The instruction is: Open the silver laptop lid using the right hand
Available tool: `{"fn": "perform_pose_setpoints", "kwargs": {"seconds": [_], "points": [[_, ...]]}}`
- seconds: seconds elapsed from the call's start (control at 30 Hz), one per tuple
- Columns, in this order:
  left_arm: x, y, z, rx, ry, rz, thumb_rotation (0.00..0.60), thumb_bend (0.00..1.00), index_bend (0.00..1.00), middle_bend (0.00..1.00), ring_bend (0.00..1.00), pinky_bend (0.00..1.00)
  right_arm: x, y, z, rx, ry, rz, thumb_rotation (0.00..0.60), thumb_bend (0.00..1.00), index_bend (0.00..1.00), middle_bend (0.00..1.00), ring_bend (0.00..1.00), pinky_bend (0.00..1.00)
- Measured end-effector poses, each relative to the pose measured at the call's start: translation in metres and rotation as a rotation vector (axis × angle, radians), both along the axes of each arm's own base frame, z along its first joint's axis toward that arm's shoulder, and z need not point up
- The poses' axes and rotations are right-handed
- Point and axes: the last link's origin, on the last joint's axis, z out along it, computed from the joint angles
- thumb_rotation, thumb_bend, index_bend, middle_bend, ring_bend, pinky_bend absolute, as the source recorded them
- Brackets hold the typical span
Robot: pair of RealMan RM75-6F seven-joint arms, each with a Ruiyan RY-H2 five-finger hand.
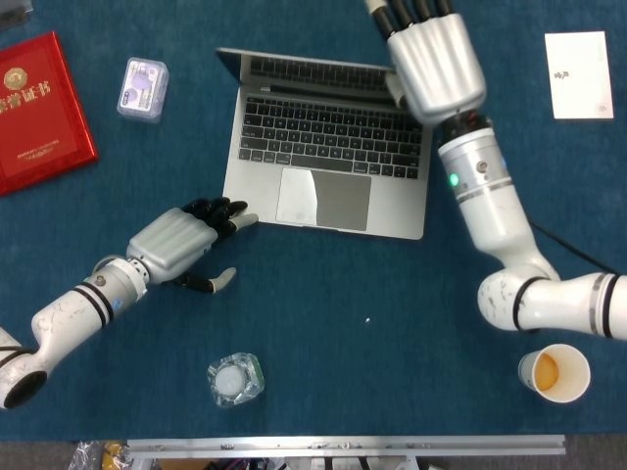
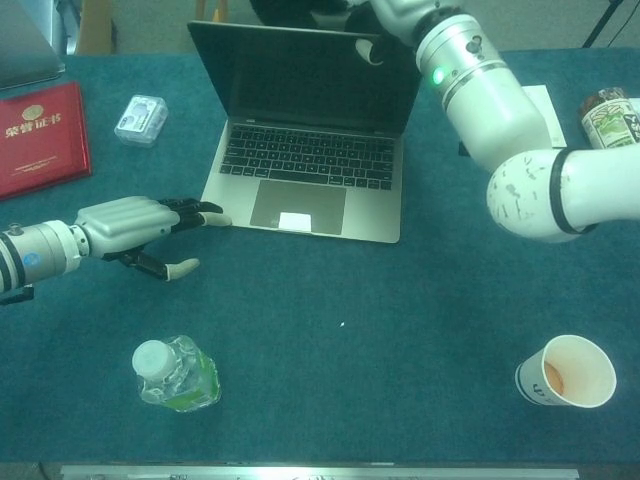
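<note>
Lid of silver laptop (image 2: 300, 90) stands upright; our right hand (image 1: 434, 61) at its top edge, grip unclear. Left hand (image 1: 181, 242) loosely curled, empty, on table (image 1: 392, 323).

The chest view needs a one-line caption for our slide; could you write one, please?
Right hand at the top edge of the raised silver laptop lid; left hand rests beside the laptop base.
</note>
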Motion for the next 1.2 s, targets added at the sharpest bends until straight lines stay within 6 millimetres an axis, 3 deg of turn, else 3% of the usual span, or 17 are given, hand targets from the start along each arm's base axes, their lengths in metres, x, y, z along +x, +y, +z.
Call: {"fn": "perform_pose_setpoints", "kwargs": {"seconds": [0.73, 1.2], "points": [[0.0, 0.001, 0.002, 0.007, 0.006, 0.002, 0.192, 0.42, 0.05, 0.02, 0.0, 0.07, -0.027, -0.042, 0.024, -0.121, 0.03, -0.085, 0.6, 0.18, 0.09, 0.13, 0.01, 0.11], [0.0, 0.0, 0.001, 0.009, 0.006, 0.002, 0.19, 0.42, 0.05, 0.02, 0.0, 0.07, -0.044, -0.06, 0.033, -0.175, 0.046, -0.149, 0.6, 0.18, 0.09, 0.13, 0.01, 0.11]]}}
